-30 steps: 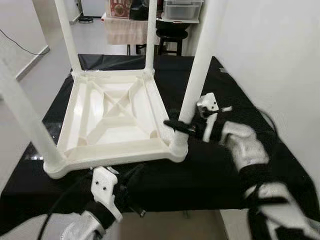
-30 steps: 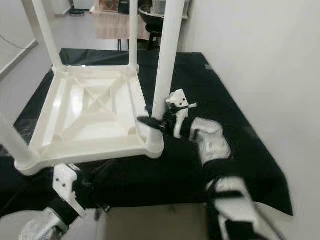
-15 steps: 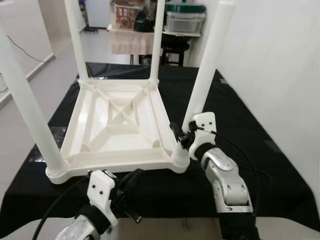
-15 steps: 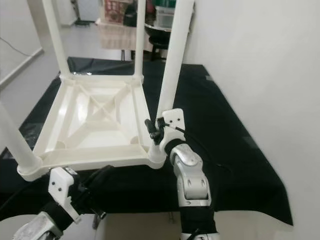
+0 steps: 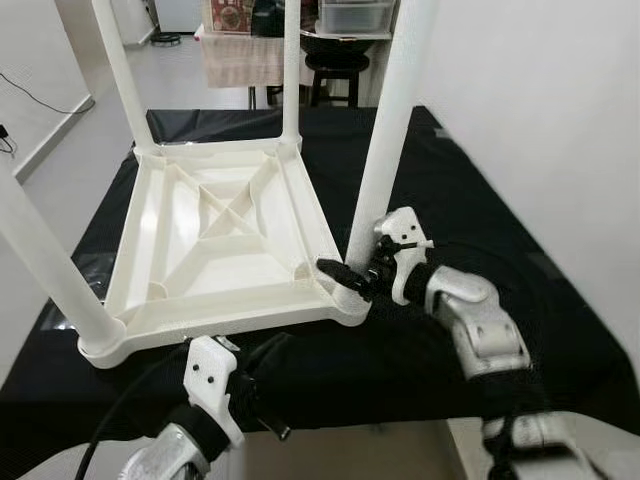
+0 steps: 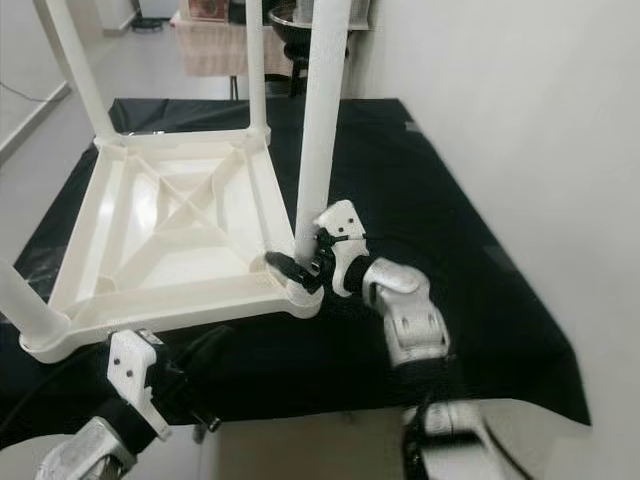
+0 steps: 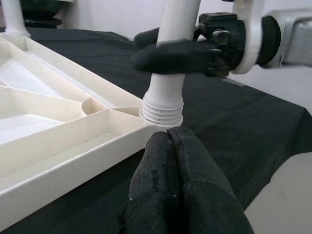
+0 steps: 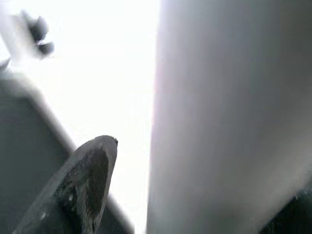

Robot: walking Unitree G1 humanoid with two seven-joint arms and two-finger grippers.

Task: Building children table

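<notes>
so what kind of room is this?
Probably a home or lab workspace, not a workshop: a black-covered table against a plain white wall, a black stool and storage boxes behind, with an upturned white plastic table on it.

The children's table [image 5: 215,235] is white plastic and lies upside down on a black cloth-covered surface [image 5: 420,180], its ribbed underside facing up with diagonal cross-bracing running between the corners. Four round white legs stand upright from the corner sockets. The near-right leg [image 5: 385,150] is seated in its corner socket [image 7: 162,113], where a ridged, threaded collar shows at its base. The near-left leg [image 5: 45,265] rises from the near-left corner. The two far legs [image 5: 120,70] stand at the far corners.
</notes>
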